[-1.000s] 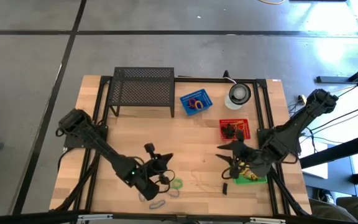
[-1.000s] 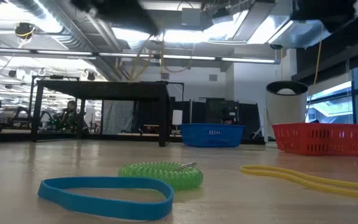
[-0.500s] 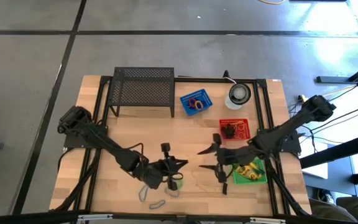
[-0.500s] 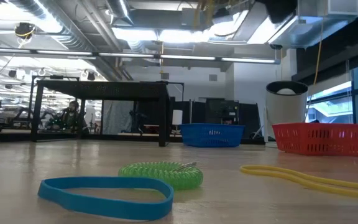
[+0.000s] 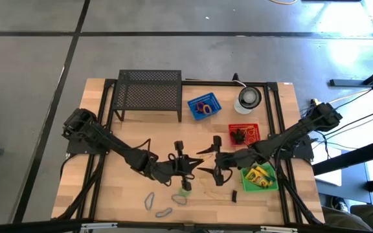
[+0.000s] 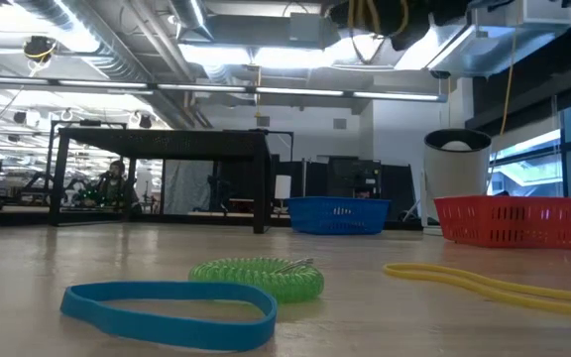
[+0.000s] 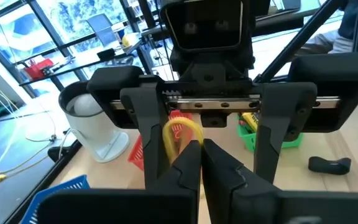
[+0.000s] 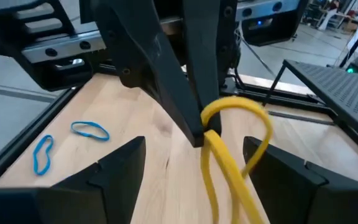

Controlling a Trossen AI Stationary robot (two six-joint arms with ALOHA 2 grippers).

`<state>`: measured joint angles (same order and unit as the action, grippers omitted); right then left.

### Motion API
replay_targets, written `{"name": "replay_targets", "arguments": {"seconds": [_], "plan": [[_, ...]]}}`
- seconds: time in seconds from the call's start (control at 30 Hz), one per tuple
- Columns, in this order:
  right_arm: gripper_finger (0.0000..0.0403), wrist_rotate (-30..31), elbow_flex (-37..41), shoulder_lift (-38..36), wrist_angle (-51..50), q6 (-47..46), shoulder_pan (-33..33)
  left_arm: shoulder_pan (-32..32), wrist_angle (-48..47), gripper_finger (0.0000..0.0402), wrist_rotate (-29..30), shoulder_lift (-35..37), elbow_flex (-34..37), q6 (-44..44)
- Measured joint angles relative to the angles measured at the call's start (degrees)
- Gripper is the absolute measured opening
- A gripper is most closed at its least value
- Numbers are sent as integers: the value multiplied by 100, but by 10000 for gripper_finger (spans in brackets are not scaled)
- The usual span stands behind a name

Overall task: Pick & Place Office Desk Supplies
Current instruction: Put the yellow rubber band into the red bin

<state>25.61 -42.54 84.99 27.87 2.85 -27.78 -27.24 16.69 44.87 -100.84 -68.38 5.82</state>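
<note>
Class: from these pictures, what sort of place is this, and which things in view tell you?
Probably a robotics lab in an open-plan office: exposed ceiling ducts, a bare concrete floor, and two robot arms over a wooden table.

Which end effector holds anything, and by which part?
The left end effector pinches the yellow band near one end of its loop. The right end effector is open around it, holding nothing.

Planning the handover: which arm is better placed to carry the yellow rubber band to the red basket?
Right, probably. The left tool is shut on the yellow rubber band, but the right tool is open around it, and the red basket lies on the right arm's side.
</note>
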Motion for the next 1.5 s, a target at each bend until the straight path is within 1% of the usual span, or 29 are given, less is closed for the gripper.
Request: {"name": "replay_targets", "arguments": {"seconds": [0.23, 0.4, 0.53, 0.77, 0.8, 0.83, 0.97, 1.07, 1.2, 1.27, 1.37, 1.5], "plan": [[258, -9, 0, 0, 2, -160, 37, 41, -13, 3, 0, 0, 0, 0], [221, -9, 0, 0, 0, -264, 36, 41, 20, 3, 1, 0, 0, -2], [166, 7, 0, 0, -1, -267, 36, 41, 28, 3, 1, 0, 0, -2], [37, 7, 0, 0, -2, -285, 50, 41, 28, 3, 1, 0, 0, -2], [20, 6, 0, 0, -4, -286, 61, 41, 28, 3, 1, 0, 0, -3], [11, 8, 0, 0, -8, -312, 74, 41, 28, 3, 1, 0, 0, -4], [15, 178, 0, -2, -126, -687, 122, 41, 22, 3, 16, 0, 0, -19], [6, 223, 0, -11, -256, -848, 158, 45, 11, 7, 89, 0, 0, -162], [6, 217, 1, -201, -686, -1044, 186, 39, 7, 38, 189, -2, 0, -412], [6, 303, 0, -435, -1094, -1187, 188, 39, -31, 62, 172, -2, 0, -561], [5, 423, 2, -913, -1983, -1557, 189, 39, -175, 101, 176, -1, 0, -814], [5, 577, 0, -1634, -3480, -2251, 187, 39, -514, 141, 228, -2, 0, -1154]]}}
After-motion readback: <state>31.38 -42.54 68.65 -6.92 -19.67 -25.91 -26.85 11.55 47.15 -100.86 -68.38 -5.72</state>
